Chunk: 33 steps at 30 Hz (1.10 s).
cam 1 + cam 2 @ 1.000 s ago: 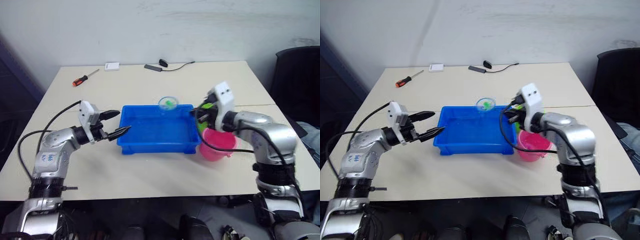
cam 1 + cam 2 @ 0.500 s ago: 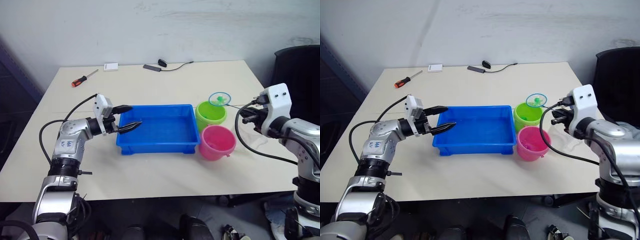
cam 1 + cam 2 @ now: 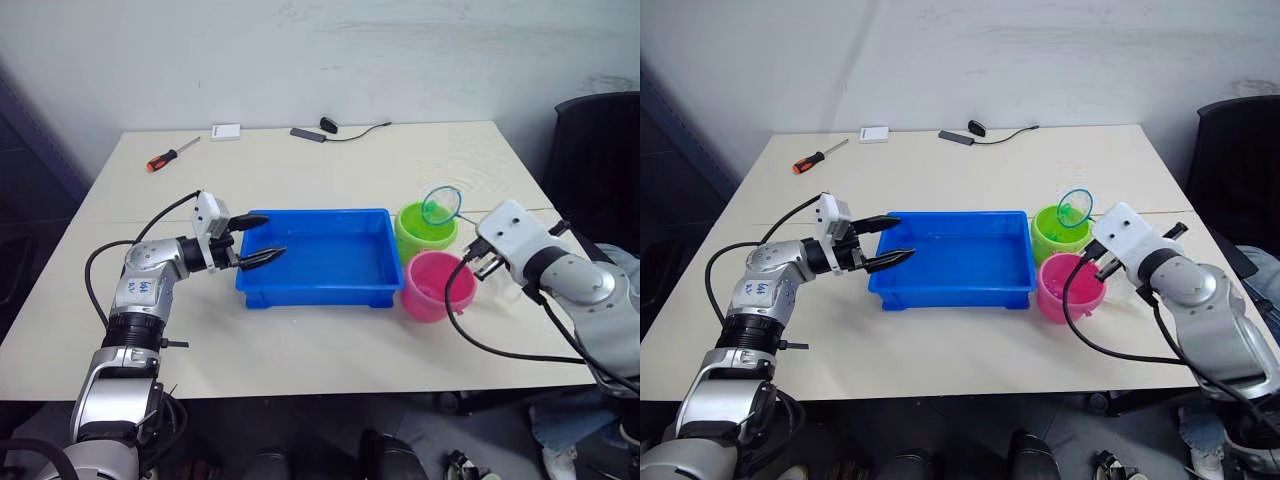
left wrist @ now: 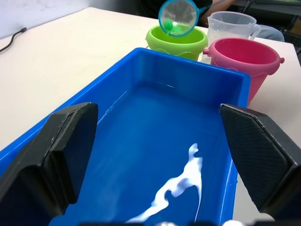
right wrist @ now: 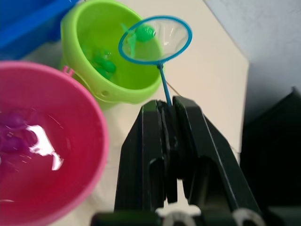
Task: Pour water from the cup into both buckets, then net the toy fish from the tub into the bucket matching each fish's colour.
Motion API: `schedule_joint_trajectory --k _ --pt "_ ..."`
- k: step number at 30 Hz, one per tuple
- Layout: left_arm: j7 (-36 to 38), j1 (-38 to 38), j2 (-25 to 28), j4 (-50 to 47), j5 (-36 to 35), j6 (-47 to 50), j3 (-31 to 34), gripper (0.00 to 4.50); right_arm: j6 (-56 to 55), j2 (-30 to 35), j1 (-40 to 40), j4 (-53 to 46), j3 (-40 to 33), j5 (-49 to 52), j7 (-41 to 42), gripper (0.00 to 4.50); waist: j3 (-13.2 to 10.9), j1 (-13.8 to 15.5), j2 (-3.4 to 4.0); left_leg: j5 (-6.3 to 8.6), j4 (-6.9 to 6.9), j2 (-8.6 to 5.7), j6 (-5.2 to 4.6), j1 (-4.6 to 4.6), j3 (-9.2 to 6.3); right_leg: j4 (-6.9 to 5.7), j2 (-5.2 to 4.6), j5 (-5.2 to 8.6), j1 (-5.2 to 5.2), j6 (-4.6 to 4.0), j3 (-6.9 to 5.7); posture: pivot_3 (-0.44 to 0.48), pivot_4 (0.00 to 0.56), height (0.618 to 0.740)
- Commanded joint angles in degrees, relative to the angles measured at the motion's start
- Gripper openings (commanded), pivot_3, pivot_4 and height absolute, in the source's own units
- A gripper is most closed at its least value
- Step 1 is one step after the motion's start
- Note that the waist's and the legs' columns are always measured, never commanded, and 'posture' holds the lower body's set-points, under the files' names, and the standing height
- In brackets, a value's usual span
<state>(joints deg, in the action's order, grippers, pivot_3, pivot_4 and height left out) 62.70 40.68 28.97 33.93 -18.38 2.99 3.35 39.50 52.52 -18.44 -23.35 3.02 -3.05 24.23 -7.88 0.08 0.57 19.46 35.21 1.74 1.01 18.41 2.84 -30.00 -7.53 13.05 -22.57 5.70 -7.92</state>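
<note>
A beige table point(image 3: 330, 330) is seen against a pale wall point(image 3: 330, 60). Near its far left corner a screwdriver point(image 3: 172, 156) with a red and black handle is laid at a slant. Just beside it, further along the far edge, a small white box point(image 3: 225, 131) is placed. A flat dark device point(image 3: 306, 134) and a black cable point(image 3: 352, 129) are laid near the far edge. A black chair point(image 3: 598, 150) is seen at the table's right.

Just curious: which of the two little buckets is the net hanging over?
The lime green bucket; the net hovers above it. The pink bucket sits beside it.
</note>
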Motion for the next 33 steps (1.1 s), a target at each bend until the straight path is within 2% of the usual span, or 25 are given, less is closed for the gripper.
schedule_joint_trajectory --k 1,6,12,33 --pt "0.3 0.9 0.3 -1.6 -0.1 -0.4 0.6 4.47 -8.1 2.8 0.2 1.9 2.3 -8.7 -2.3 0.00 0.0 0.0 0.00 0.00 0.00 0.00 0.00 0.00 0.00 0.02 -0.01 -0.01 0.01 0.01 0.00 0.000 0.150 0.740" --pt "0.4 0.6 0.3 -2.1 -0.1 -0.2 0.6 4.47 -15.5 6.7 2.0 3.6 4.2 -16.9 -2.0 0.00 0.0 0.1 0.00 -0.02 0.00 -0.01 0.01 0.00 0.00 0.01 0.00 -0.02 0.01 0.02 0.00 0.000 0.150 0.740" --pt "0.4 0.6 0.3 -2.1 -0.1 -0.2 0.6 4.47 -21.7 8.2 4.1 4.4 4.3 -24.6 -2.1 0.00 0.0 0.0 -0.03 -0.02 0.00 0.00 0.02 0.00 0.04 0.04 0.00 -0.02 0.04 0.03 0.00 0.000 0.150 0.740" --pt "0.6 0.2 -0.4 -2.5 0.0 -0.4 0.5 4.47 -32.0 6.5 12.3 3.5 2.0 -46.7 -10.3 0.00 -0.1 0.1 -0.15 -0.05 0.00 -0.01 0.07 0.00 0.06 0.02 0.00 -0.01 0.12 0.03 0.02 0.000 0.150 0.740"
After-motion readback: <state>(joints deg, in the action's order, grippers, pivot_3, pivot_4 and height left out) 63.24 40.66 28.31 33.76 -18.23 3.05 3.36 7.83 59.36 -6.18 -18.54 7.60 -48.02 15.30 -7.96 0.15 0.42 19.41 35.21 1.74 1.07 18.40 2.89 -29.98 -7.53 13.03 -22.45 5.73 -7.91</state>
